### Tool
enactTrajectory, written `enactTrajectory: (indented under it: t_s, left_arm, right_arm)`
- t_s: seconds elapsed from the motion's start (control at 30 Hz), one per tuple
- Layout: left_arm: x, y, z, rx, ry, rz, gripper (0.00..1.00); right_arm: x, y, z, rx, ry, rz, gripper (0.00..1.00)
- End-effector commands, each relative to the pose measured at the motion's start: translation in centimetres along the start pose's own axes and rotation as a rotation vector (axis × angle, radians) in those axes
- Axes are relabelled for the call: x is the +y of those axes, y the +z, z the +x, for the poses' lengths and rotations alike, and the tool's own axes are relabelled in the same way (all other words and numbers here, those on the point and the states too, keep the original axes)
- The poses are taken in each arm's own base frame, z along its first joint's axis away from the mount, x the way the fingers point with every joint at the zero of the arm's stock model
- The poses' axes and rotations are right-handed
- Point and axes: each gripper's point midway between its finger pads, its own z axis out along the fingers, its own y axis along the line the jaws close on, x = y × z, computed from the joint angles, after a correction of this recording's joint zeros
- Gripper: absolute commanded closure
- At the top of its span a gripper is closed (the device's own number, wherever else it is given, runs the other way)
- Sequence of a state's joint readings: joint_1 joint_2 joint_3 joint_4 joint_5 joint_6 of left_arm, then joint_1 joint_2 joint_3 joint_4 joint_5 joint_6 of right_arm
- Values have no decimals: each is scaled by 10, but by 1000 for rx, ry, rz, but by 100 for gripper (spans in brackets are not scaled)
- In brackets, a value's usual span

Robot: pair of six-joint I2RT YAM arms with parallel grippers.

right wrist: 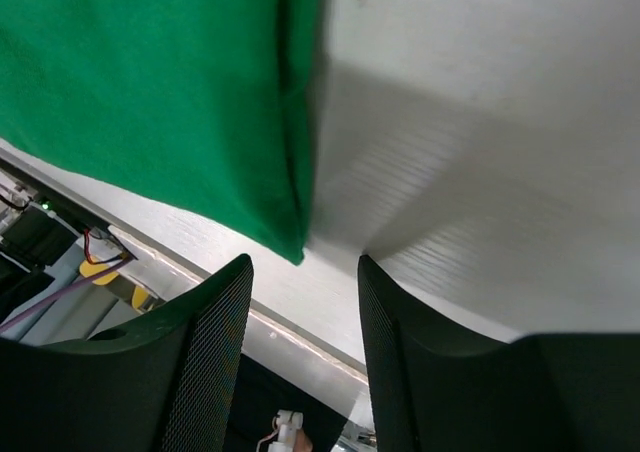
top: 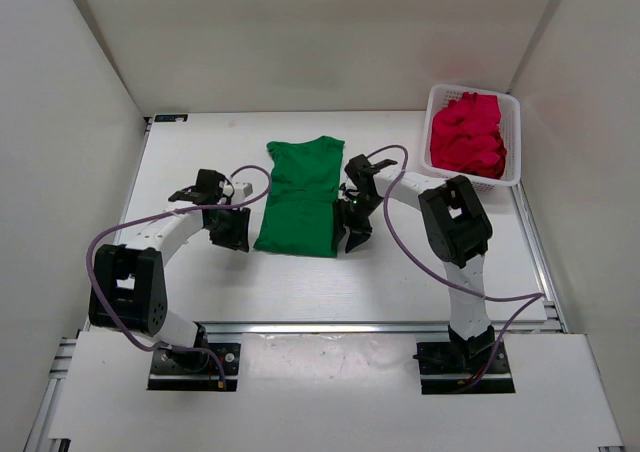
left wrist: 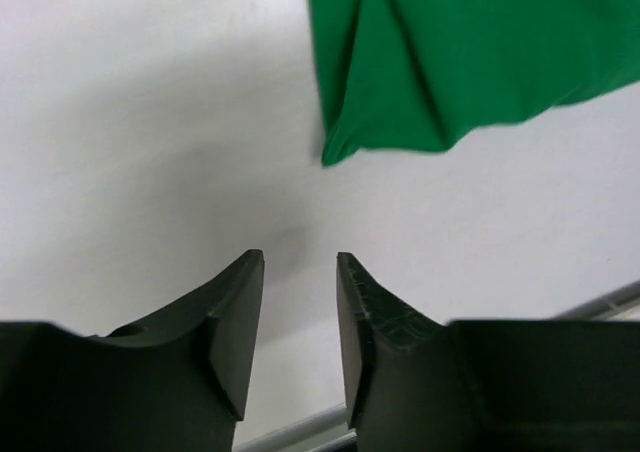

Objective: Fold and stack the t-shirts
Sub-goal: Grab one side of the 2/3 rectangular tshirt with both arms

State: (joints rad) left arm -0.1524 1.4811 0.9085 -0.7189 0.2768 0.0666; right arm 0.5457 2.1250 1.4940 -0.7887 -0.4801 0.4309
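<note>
The green t-shirt (top: 300,197) lies folded into a long panel in the middle of the white counter (top: 400,272). The left end effector (left wrist: 300,272) hangs just off the shirt's near left corner, its fingers spread with only bare counter between them. The right end effector (right wrist: 305,272) sits just beside the near right corner, also spread and holding nothing. The red t-shirts (top: 467,134) are bundled in the white mesh basket (top: 512,142) at the far right, well apart.
</note>
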Motion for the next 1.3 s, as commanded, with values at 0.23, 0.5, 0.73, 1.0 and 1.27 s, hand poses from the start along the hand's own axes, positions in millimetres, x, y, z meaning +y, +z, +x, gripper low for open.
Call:
enactTrajectory:
  t_s: [0.23, 0.5, 0.73, 1.0, 1.27]
  left_arm:
    - [-19, 19, -26, -101, 4, 13, 44]
    - [-15, 41, -24, -37, -11, -4, 47]
    - [-18, 48, -18, -17, -4, -3, 51]
    - [-23, 54, -25, -22, -12, 12, 83]
    - [-37, 39, -34, -20, 84, 36, 100]
  right_arm:
    - [7, -6, 13, -34, 32, -7, 49]
    - [17, 4, 10, -6, -15, -30, 53]
    - [18, 12, 3, 6, -10, -46, 61]
    - [16, 13, 0, 2, 12, -51, 98]
    - [27, -21, -8, -72, -25, -105, 100]
